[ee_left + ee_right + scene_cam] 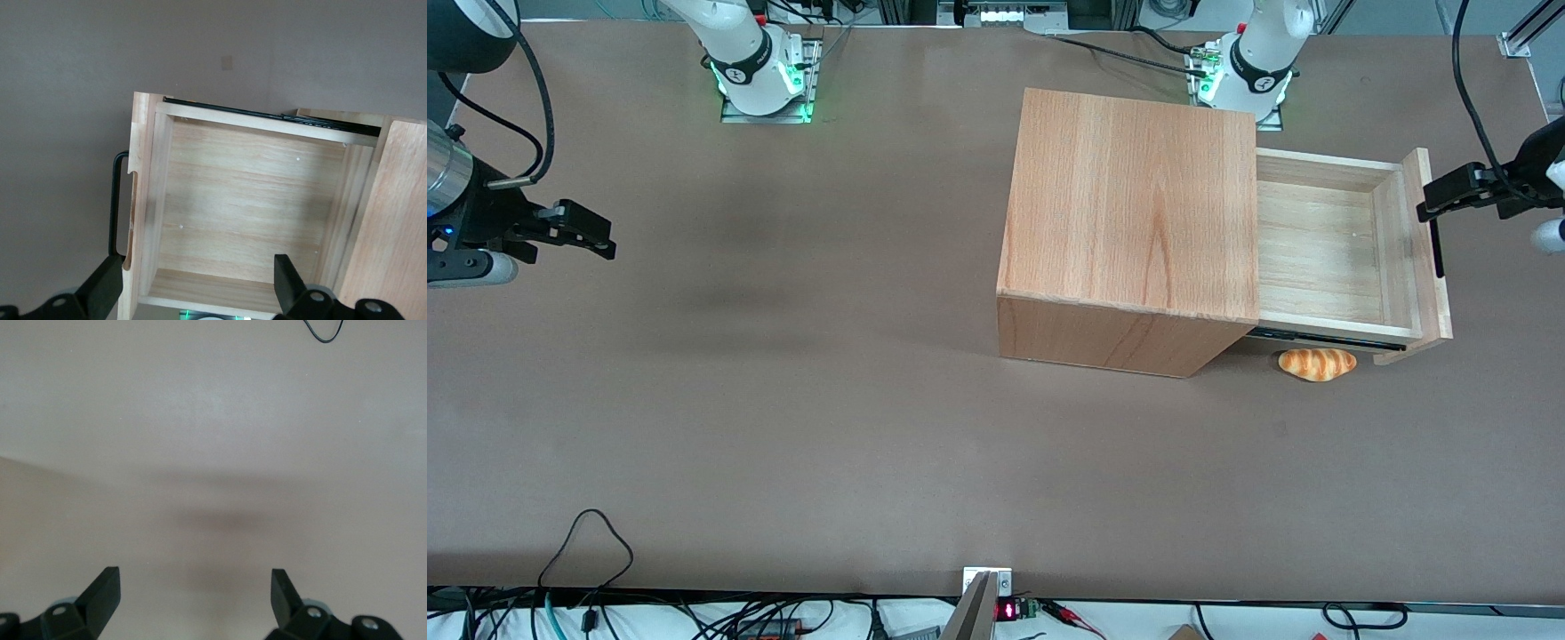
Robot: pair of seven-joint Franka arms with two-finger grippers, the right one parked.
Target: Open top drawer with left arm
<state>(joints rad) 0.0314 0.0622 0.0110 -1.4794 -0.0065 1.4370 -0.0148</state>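
Brown matting covers the table (783,427) across the front view, with cables strung along the lower edge. At right of centre a wooden cabinet (1129,231) is seen; the top drawer (1325,244) is pulled well out toward the working arm's end, its light-wood tray bare, its black bar handle (1438,249) on the front panel. A bread roll (1317,363) lies below it. The left arm's gripper (1424,204) is held at the handle.

In the left wrist view, its 2 fingers (100,293) are spread wide apart, gripping nothing, above the drawer.
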